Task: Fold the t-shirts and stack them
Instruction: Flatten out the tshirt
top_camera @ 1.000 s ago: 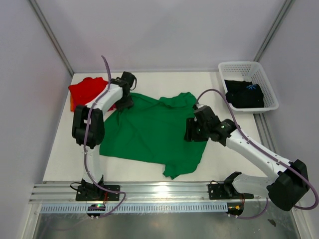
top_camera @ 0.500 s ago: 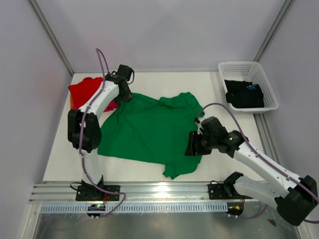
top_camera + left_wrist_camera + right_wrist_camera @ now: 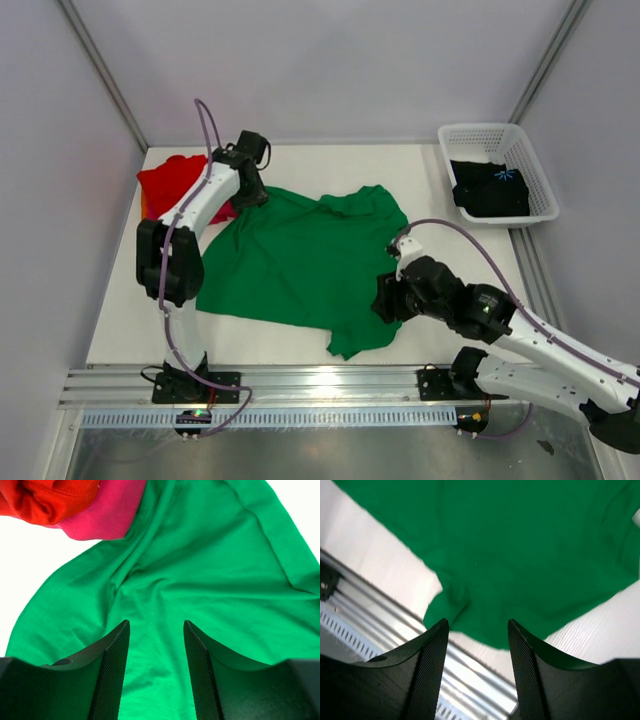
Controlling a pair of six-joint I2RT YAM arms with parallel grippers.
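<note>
The green t-shirt [image 3: 300, 260] lies spread and rumpled across the middle of the table. My left gripper [image 3: 252, 196] hangs open over its far left corner, and the left wrist view shows green cloth [image 3: 200, 580] below the empty fingers [image 3: 116, 670]. A red t-shirt [image 3: 170, 180] is bunched at the far left on a magenta-pink one [image 3: 107, 515]. My right gripper [image 3: 386, 300] is open and empty over the green shirt's near right hem [image 3: 520, 545]. The black t-shirt [image 3: 490, 190] lies in the basket.
A white lattice basket [image 3: 497, 135] stands at the back right corner. A metal rail [image 3: 320, 385] runs along the table's near edge, just below the right gripper [image 3: 477, 622] in its wrist view. Grey walls close in the sides and back.
The right arm has drawn back toward the near edge, its gripper sliding from the shirt's right side to its near right hem. The left gripper shifted slightly toward the back, then held still.
</note>
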